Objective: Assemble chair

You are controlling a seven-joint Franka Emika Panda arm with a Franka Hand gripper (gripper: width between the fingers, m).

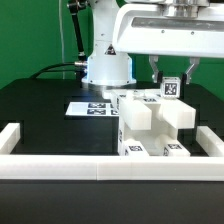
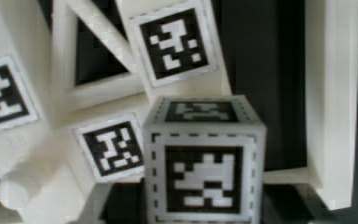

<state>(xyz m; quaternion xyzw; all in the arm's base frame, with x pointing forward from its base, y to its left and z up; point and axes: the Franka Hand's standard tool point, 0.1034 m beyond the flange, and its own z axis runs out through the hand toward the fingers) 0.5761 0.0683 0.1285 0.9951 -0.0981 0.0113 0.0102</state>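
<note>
Though just beside the front rail [image 1: 60, 163], chair [image 1: 140, 122] with open table [image 1: 40, 110] alongside.

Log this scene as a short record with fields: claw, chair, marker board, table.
claw: above the chair, fingers on either side of a tagged piece; grip cannot be told
chair: white blocky parts clustered together, tags on the front faces
marker board: flat on the table, to the exterior view's left of the chair
table: black, bordered by a white rail
</note>
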